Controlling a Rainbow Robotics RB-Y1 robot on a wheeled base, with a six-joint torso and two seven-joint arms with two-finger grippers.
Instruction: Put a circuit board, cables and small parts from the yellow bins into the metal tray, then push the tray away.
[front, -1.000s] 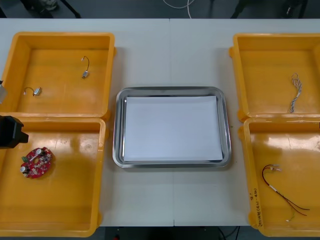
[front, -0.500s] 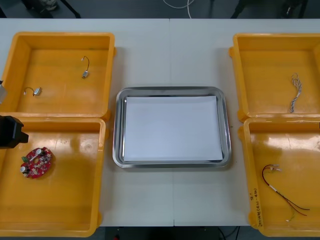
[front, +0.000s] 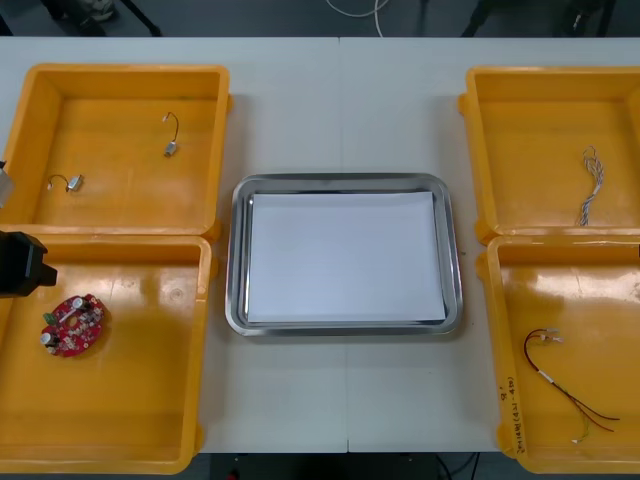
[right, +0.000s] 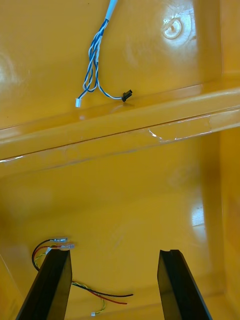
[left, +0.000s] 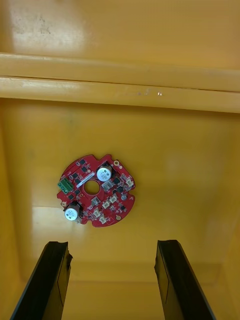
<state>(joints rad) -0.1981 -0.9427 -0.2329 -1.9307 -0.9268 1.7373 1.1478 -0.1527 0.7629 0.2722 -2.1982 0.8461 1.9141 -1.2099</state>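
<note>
- In the front view, the metal tray (front: 343, 182), white inside, sat mid-frame on the worktop (front: 340, 100).
- At upper left, the upper-left yellow bin (front: 120, 70) held two small metal parts (front: 171, 140).
- At lower left, the lower-left yellow bin (front: 130, 400) held the circuit board (front: 73, 324). My left arm (front: 20, 265) showed at the frame's left edge just above it.
- At upper right, the upper-right yellow bin (front: 540, 130) held the blue and white cable (front: 591, 185). At lower right, the lower-right yellow bin (front: 560, 290) held the red and yellow cable (front: 565, 385).
- In the left wrist view, my left gripper (left: 112, 244) hovered with its fingers (left: 52, 280) wide apart and empty. The circuit board lay flat just beyond the tips.
- In the right wrist view, my right gripper (right: 115, 252) was likewise spread and empty. The red and yellow cable ran partly behind one finger, and the blue and white cable lay beyond the bin walls.
</note>
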